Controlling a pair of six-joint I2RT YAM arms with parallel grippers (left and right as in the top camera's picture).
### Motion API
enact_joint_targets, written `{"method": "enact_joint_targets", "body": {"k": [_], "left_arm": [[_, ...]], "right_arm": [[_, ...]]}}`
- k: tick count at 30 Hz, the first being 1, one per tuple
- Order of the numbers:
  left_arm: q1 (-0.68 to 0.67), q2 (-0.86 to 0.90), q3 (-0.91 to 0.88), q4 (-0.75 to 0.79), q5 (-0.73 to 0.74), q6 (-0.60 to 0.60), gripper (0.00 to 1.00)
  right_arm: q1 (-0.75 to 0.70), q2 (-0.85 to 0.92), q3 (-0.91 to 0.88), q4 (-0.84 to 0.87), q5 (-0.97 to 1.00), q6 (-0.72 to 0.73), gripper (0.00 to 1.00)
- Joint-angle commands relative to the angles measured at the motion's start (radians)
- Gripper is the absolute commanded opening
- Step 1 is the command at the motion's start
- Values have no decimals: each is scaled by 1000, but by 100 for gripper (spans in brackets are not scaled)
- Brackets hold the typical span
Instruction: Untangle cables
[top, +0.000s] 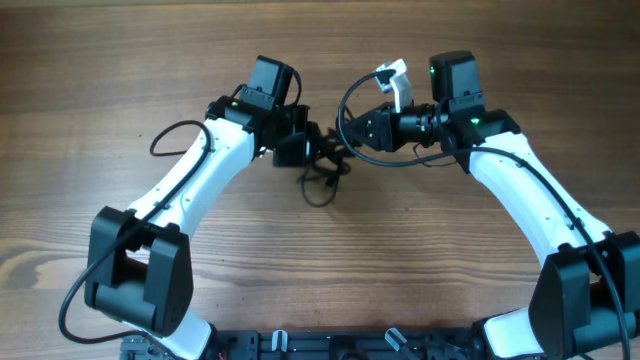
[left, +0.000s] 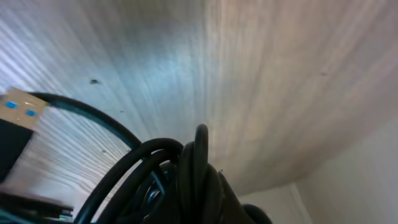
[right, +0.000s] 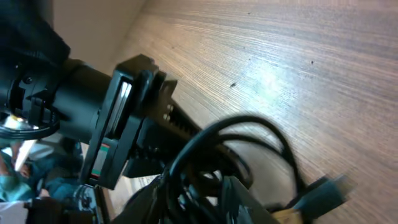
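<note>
Overhead: left claw (top: 300, 150), right claw (top: 352, 133) at the cables (top: 322, 172), grips unclear; plug (left: 18, 113) only in wrist views.

Left arm (top: 205, 165) and right arm (top: 520, 185) bent inward, wrists rolled, left fingers (top: 308, 142) and right fingers (top: 350, 132) almost tip to tip, right pair still closing, left grip unclear.
</note>
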Motion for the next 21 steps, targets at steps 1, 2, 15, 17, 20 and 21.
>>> {"method": "enact_joint_targets", "body": {"k": [1, 2, 15, 17, 20, 21], "left_arm": [[32, -11, 4, -119, 41, -23, 4], [34, -11, 4, -143, 53, -22, 4], [33, -11, 4, -173, 179, 15, 4], [32, -11, 4, -177, 194, 38, 5], [32, -11, 4, -182, 146, 42, 6], [30, -11, 4, -196, 105, 43, 6]], "right_arm": [[26, -24, 10, -19, 9, -128, 32], [46, -24, 10, -22, 20, -159, 33], [175, -3, 10, -36, 193, -105, 22], [175, 2, 10, -35, 193, -105, 11], [173, 0, 10, -14, 184, -4, 4], [162, -6, 10, -1, 146, 59, 4]]}}
